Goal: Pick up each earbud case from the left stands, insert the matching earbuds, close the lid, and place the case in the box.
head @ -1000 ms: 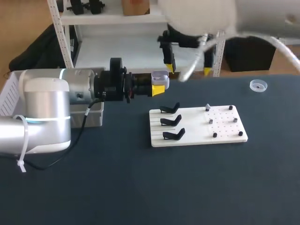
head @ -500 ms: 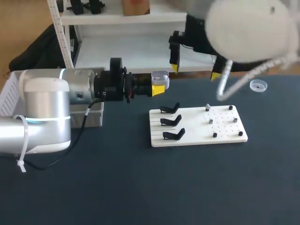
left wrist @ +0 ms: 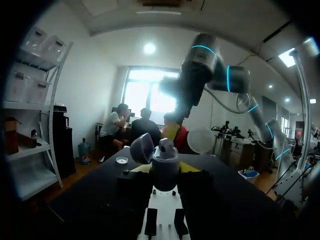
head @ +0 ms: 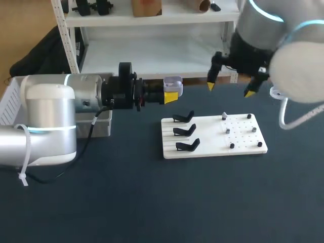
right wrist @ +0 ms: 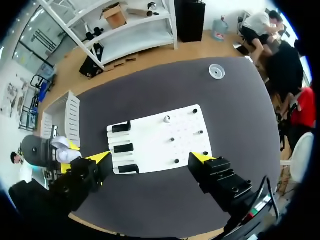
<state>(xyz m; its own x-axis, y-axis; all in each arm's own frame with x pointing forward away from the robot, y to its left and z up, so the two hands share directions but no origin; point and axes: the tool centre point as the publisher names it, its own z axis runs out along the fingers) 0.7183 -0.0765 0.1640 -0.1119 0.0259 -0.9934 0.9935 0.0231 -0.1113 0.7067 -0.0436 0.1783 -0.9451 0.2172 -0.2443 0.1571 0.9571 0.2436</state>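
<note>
The left gripper [head: 171,93] is held level above the desk [head: 152,202], left of and beyond the white board [head: 243,137]. It is closed on the earbud case [head: 172,80], which is clamped from two sides between the yellow tips. In the left wrist view the case is seen standing up between the fingers with its lid [left wrist: 142,147] swung open to one side.

The right gripper [head: 230,89] hangs above the far edge of the desk, just beyond the far right part of the board. Its fingers are spread wide and nothing is held between them. In the right wrist view the board is framed between the two yellow tips from above.

The board lies flat near the middle of the desk. Three black stands [head: 184,130] are set in a near-to-far row on its left part. Several small pieces [head: 227,130] are spread over its right part; they are too small for earbuds and pegs to be told apart.

A small clear round dish [head: 278,92] lies on the desk near the far right corner, apart from the board. A white slatted box [head: 9,104] is seen at the far left edge, behind the left arm.
</note>
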